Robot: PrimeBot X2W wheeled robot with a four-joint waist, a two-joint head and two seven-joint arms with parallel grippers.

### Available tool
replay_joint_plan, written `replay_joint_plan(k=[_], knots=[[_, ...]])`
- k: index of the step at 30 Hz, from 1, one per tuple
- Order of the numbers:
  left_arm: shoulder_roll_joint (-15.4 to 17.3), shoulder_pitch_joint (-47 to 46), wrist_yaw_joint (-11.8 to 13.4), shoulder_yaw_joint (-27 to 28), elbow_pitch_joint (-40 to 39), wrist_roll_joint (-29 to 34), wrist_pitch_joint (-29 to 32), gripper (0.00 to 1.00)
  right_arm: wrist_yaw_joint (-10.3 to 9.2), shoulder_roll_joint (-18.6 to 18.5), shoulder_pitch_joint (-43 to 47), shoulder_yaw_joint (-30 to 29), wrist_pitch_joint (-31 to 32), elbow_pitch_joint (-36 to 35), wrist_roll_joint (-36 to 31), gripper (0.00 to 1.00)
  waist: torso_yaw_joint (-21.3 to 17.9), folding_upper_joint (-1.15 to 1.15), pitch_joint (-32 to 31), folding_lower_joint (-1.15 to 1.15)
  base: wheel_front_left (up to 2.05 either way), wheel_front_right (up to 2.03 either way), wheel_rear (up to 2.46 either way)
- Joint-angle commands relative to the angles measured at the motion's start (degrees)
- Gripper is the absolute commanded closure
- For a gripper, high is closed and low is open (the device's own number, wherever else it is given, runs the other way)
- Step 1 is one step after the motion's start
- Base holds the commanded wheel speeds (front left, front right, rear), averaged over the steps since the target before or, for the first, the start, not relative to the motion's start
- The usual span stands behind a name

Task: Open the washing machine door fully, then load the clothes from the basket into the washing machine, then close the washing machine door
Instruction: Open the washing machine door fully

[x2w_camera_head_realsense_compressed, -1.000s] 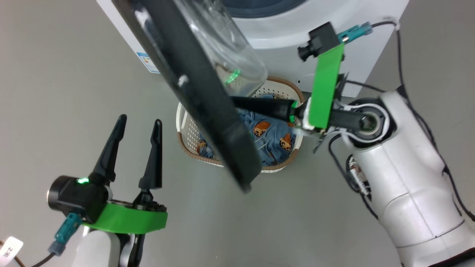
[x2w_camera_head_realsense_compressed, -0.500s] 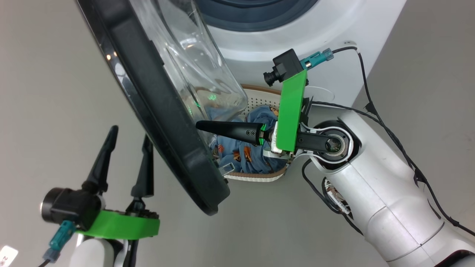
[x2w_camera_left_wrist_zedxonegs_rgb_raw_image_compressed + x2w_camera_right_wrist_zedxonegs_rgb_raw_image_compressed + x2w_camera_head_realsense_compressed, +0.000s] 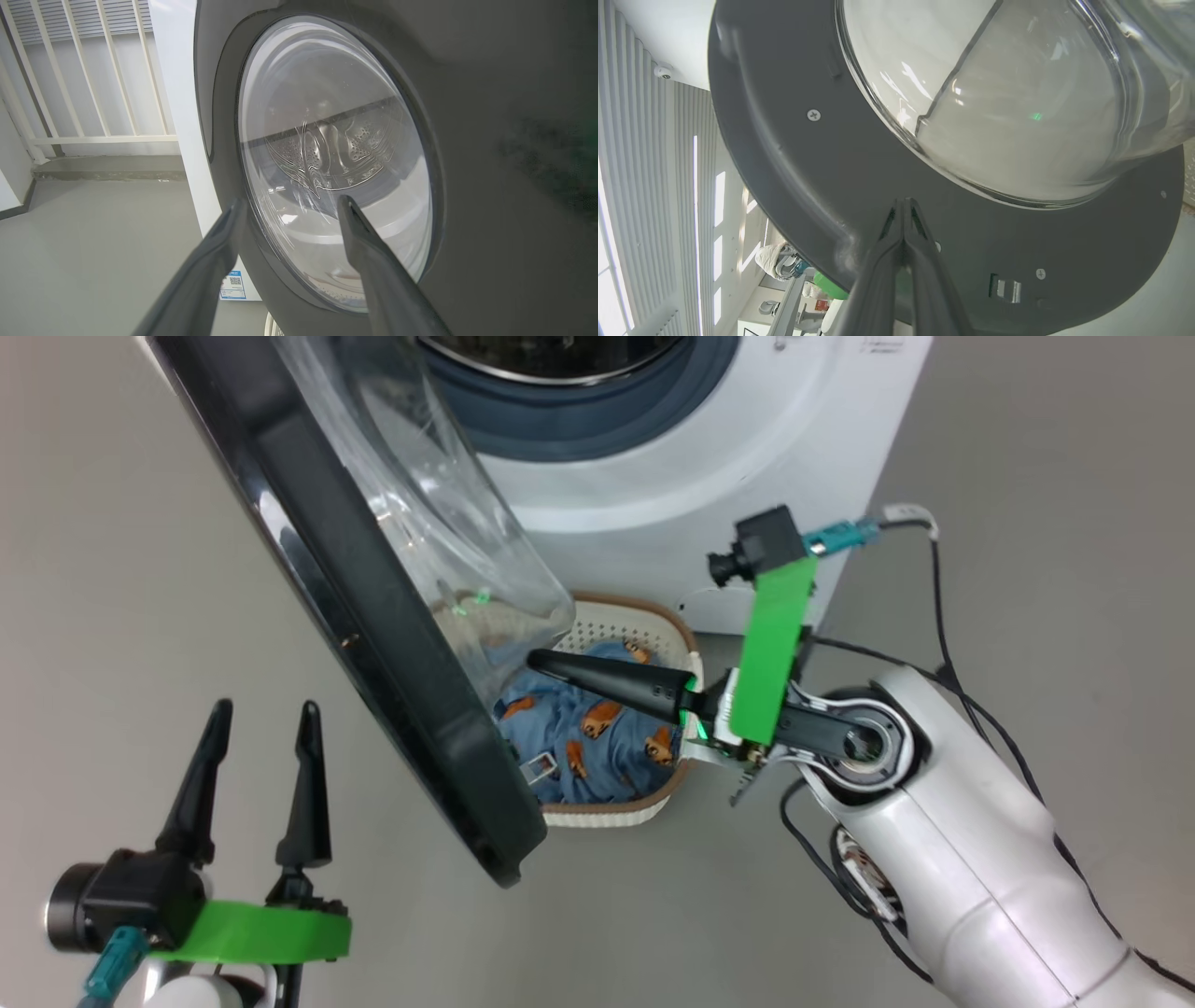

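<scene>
Door (image 3: 373, 649) ajar — glossy black rim, bulging clear bowl — left jaws spread, right jaws pressed together.

The washing machine door (image 3: 373, 644) stands ajar; the right gripper (image 3: 535, 660), pinched together, reaches above the basket (image 3: 644, 609) of clothes (image 3: 569, 733).

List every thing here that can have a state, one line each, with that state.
Washer, mouth uncovered.
Door, open, swung out.
Basket, upright, loaded.
Clothes, heaped in the basket.
Left pincer, open, empty.
Right pincer, shut, empty, tips by the door's inner rim.
</scene>
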Motion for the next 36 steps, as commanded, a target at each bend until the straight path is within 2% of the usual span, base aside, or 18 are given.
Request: replay_joint_plan(k=[1, 14, 15, 16, 17, 18, 19, 26, 30, 36], knots=[[1.13, -0.09, -0.30, 2.29, -1.15, 0.79, -0.46, 0.00, 0.43, 1.03, 1.18, -0.28, -0.55, -2.04, 0.41, 1.00, -1.71, 0.00, -1.77, 0.00, 0.00, 0.00, 0.00], [1.13, 3.74, -0.54, 7.59, -1.74, 0.96, -0.46, 0.00, 0.43, -0.79, 11.89, -5.52, -7.50, -7.65, 1.95, 1.00, -7.24, 0.00, -5.97, 0.00, 0.00, 0.00, 0.00], [1.13, 4.00, -0.54, 7.99, -1.86, 0.94, -0.46, 0.00, 0.43, -0.83, 12.82, -5.89, -8.22, -8.19, 1.87, 0.90, -7.71, 0.00, -6.11, 0.00, 0.00, 0.00, 0.00], [1.13, 4.29, -0.55, 8.29, -2.01, 0.97, -0.46, 0.00, 0.43, -0.87, 13.72, -6.21, -8.88, -8.72, 1.77, 0.73, -8.14, 0.00, -6.23, 0.00, 0.00, 0.00, 0.00], [1.13, 4.59, -0.55, 8.58, -2.16, 1.02, -0.46, 0.00, 0.43, -0.94, 14.61, -6.59, -9.57, -9.36, 1.65, 0.63, -8.56, 0.00, -6.38, 0.00, 0.00, 0.00, 0.00], [1.13, 4.87, -0.55, 8.85, -2.29, 1.07, -0.46, 0.00, 0.43, -1.00, 15.51, -7.21, -10.60, -9.96, 1.49, 0.45, -8.92, 0.00, -6.53, 0.00, 0.00, 0.00, 0.00], [1.13, 5.13, -0.56, 9.13, -2.42, 1.12, -0.46, 0.00, 0.43, -1.08, 16.31, -7.99, -12.01, -10.54, 1.08, 0.00, -9.29, 0.00, -6.63, 0.00, 0.00, 0.00, 0.00], [1.13, 6.13, -0.56, 10.52, -2.98, 0.90, -0.46, 0.00, 0.43, -1.49, 19.72, -12.26, -20.74, -14.27, -2.74, 0.00, -11.24, 0.00, -6.49, 0.00, 0.00, 0.00, 0.00], [1.13, 6.39, -0.40, 10.77, -3.00, 0.73, -0.46, 0.00, 0.43, -2.20, 21.03, -14.63, -28.88, -16.02, -8.81, 0.00, -12.18, 0.00, -6.59, 0.00, 0.00, 0.00, 0.00], [1.13, 6.67, -0.11, 10.87, -2.97, 0.32, -0.46, 0.00, 0.43, -2.56, 23.27, -17.75, -41.29, -13.72, -18.94, 0.00, -13.17, 0.00, -7.18, 0.00, 0.00, 0.00, 0.00]])
